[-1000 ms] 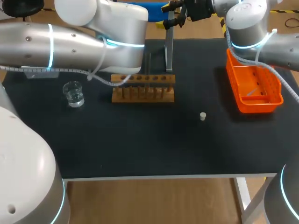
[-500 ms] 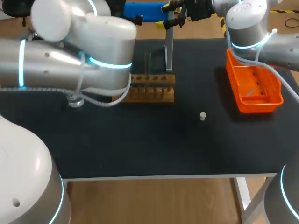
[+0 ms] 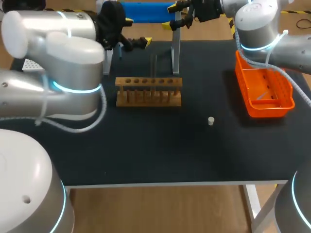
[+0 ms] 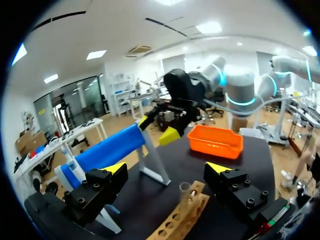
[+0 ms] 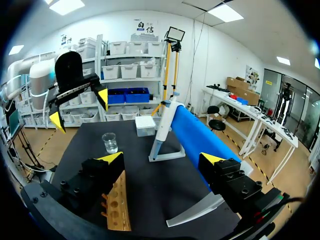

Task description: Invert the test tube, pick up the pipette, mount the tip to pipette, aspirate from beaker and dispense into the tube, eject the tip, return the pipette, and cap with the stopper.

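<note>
Seen from the head view, the wooden rack (image 3: 148,91) sits just at 12 o'clock of the desk's (image 3: 155,155) middle, long side across. In the left wrist view a clear test tube (image 4: 185,194) stands upright in a hole near the middle of that rack, mouth up. The small pale stopper (image 3: 211,121) lies alone on the dark desk at about 4 o'clock of the rack, well apart from it. The orange basket (image 3: 265,92) sits further out at 3 o'clock, near the desk's right edge. The left hand (image 3: 135,33) hangs over the far part of the desk at 11 o'clock of the rack. Its yellow-tipped fingers (image 4: 116,168) are spread wide and grasp nothing; the rack and tube lie ahead of them and below. The right hand (image 3: 170,17) is at the far edge, at about 1 o'clock of the rack, close to the blue stand (image 3: 146,10). It is likewise released, with its fingers (image 5: 111,158) parted and nothing between them. In the right wrist view the pipette (image 5: 162,127) leans on the blue stand, ahead of the right hand. The glass beaker (image 5: 109,142), with a little clear liquid in it, stands on the desk some way from the pipette. The left hand faces the right hand from nearer than the beaker.
</note>
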Tool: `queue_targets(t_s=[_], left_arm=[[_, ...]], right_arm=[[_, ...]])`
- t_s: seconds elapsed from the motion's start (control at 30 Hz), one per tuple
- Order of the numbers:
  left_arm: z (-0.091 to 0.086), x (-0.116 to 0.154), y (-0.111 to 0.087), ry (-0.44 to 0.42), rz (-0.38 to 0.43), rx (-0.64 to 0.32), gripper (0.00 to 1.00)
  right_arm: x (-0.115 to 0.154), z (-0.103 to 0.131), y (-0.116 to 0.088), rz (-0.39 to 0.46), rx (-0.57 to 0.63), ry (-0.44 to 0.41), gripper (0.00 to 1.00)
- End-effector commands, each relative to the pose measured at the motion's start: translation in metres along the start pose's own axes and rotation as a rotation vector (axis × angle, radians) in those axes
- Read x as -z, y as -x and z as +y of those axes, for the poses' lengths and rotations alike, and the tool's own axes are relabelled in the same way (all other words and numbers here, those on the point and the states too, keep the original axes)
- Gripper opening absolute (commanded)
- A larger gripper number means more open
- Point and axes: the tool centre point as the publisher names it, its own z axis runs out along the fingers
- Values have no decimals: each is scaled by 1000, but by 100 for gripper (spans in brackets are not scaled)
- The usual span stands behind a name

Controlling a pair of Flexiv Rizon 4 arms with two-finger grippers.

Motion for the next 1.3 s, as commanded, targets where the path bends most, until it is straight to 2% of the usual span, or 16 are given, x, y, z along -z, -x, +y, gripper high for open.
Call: queue_targets(t_s=[0.03, 0.27, 0.63, 0.83, 1.3], left_arm=[[13, -4, 2, -120, 318, -47, 100], [29, -17, -5, -97, 389, -47, 100], [42, -27, -16, -85, 489, -56, 100], [49, -38, -29, -68, 501, -58, 100], [70, -57, -42, 2, 427, -51, 100]], right_arm=[[1, 1, 1, 4, -1, -6, 100], [1, 1, 1, 4, -1, -6, 100], [1, 1, 1, 4, -1, -6, 100], [1, 1, 1, 4, -1, -6, 100], [1, 1, 1, 4, -1, -6, 100]])
